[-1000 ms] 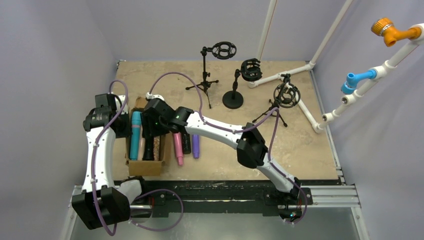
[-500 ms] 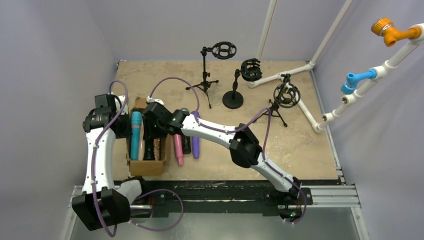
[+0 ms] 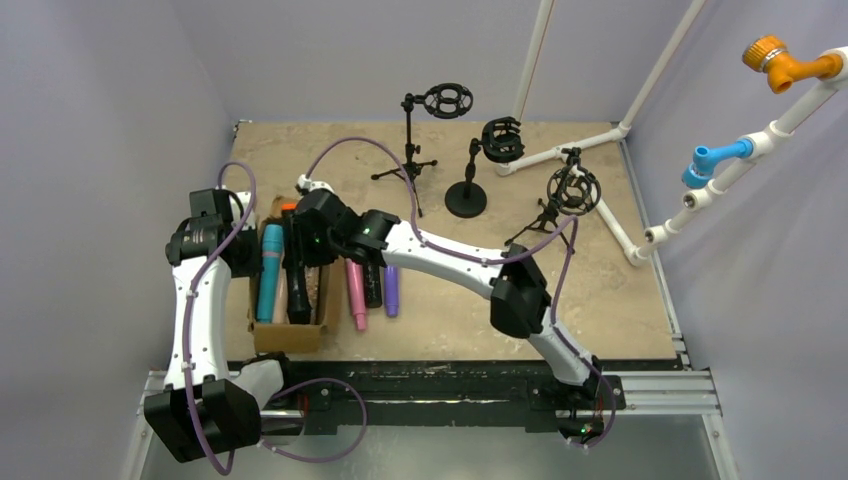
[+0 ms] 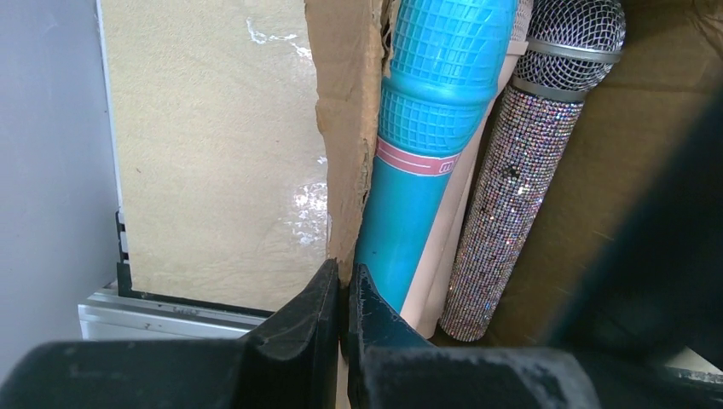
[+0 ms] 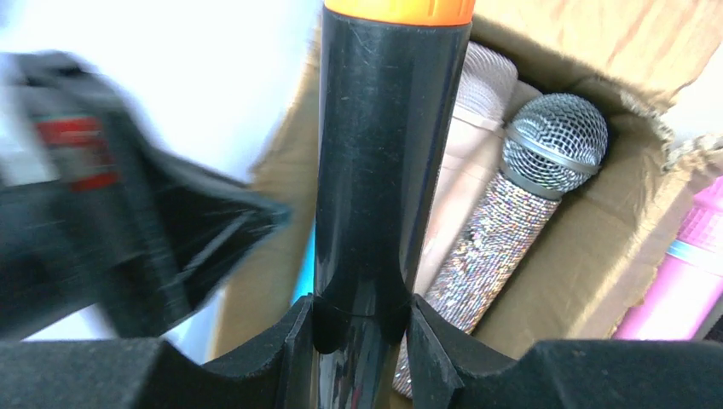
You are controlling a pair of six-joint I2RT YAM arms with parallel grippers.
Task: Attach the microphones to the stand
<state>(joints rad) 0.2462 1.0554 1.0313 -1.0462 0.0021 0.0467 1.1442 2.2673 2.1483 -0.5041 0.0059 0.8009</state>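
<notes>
A black microphone with an orange band sits between the fingers of my right gripper, which is shut on its handle over the cardboard box. From above, this black microphone points away from the arm bases. Also in the box are a teal microphone, a peach microphone and a silver glitter microphone. My left gripper is shut on the box's left wall. Three empty stands are at the back.
On the table right of the box lie a pink microphone, another black microphone and a purple microphone. White pipe framing runs along the back right. Grey walls close in the table on three sides.
My right gripper's jaws have closed onto the black microphone, and its orange band now shows at the box's far end. The left arm has not moved.
</notes>
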